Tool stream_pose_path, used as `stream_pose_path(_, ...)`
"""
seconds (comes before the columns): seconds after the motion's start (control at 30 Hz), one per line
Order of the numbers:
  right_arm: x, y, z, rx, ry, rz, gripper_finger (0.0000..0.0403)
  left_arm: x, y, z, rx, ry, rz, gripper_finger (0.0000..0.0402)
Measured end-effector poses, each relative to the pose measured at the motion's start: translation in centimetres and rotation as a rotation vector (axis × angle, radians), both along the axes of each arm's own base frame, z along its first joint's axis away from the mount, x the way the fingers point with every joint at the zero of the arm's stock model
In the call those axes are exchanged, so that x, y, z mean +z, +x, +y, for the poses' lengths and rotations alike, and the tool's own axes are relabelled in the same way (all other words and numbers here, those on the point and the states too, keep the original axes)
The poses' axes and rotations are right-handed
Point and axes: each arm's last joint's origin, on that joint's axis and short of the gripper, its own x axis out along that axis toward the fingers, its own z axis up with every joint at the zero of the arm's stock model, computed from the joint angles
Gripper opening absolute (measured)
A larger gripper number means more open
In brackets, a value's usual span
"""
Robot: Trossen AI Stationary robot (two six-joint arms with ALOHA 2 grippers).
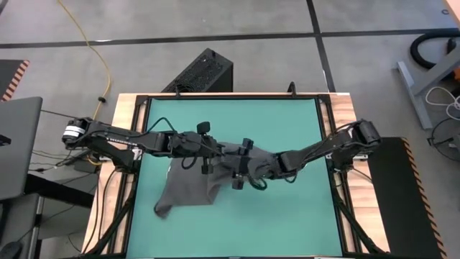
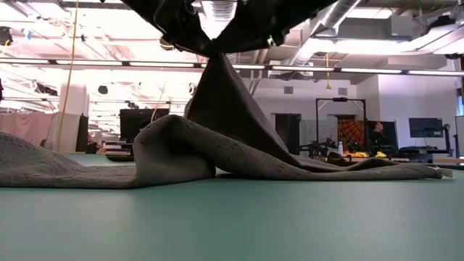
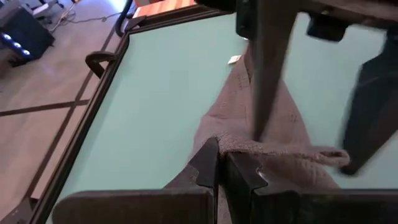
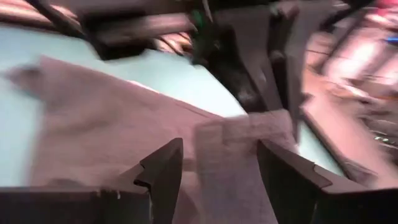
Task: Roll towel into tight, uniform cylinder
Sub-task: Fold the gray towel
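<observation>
The dark grey towel (image 1: 188,191) lies crumpled on the green table mat, left of centre and toward the near edge. One part (image 2: 214,87) is drawn up into a peak. A small white tag (image 3: 234,59) shows at the towel's edge. My left gripper (image 1: 241,157) reaches in from the left above the table's middle and is shut on the raised cloth. My right gripper (image 1: 253,173) comes in from the right, close beside it. Its fingers (image 4: 163,171) stand open on either side of a raised strip of towel (image 4: 233,155); I cannot tell whether they touch it. My left gripper pinches a raised edge of the towel (image 3: 247,148) between its two shut fingers, coming from the table's left and slanting down. The held part is lifted clear. From it the cloth slopes down like a tent, and the remaining towel (image 2: 87,163) lies on the mat.
A black frame (image 1: 327,144) runs around the green mat, with wooden boards outside it. A black box (image 1: 205,72) stands on the floor beyond the far edge, and a laptop (image 1: 18,144) sits to the left. The mat's far strip and right side are bare green.
</observation>
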Motion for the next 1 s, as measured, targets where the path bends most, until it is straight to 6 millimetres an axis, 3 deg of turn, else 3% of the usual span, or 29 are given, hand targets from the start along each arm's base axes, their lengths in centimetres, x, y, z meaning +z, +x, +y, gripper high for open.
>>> stream_pose_path(0.33,-2.4,2.9,2.8,-0.339,-0.373,0.099,0.0203,-0.2,-0.1,0.0,0.001,0.004,0.027,0.0)
stream_pose_path(0.43,-2.6,3.1,3.3,-0.348,-0.393,0.106,0.0158,-0.3,-0.2,0.0,0.002,0.008,0.04,0.0)
stream_pose_path(0.53,-2.3,2.9,3.3,-0.335,-0.391,0.108,0.008,-0.4,-0.2,0.0,-0.004,0.014,0.056,0.0)
stream_pose_path(0.6,-1.4,2.4,3.1,-0.312,-0.397,0.125,0.0028,-0.5,-0.3,0.0,-0.015,0.027,0.062,0.0)
stream_pose_path(0.63,-0.8,2.2,3.1,-0.301,-0.391,0.118,0.0021,-0.4,-0.2,0.0,-0.029,0.03,0.062,0.0)
stream_pose_path(0.83,4.4,-0.8,1.3,-0.196,-0.261,0.074,0.0021,-0.2,-0.1,-0.4,-0.128,0.013,0.042,0.001)
stream_pose_path(1.0,8.8,-4.7,-1.3,-0.042,0.009,0.041,0.0021,-0.2,0.0,-0.9,-0.184,0.042,0.038,0.0057)
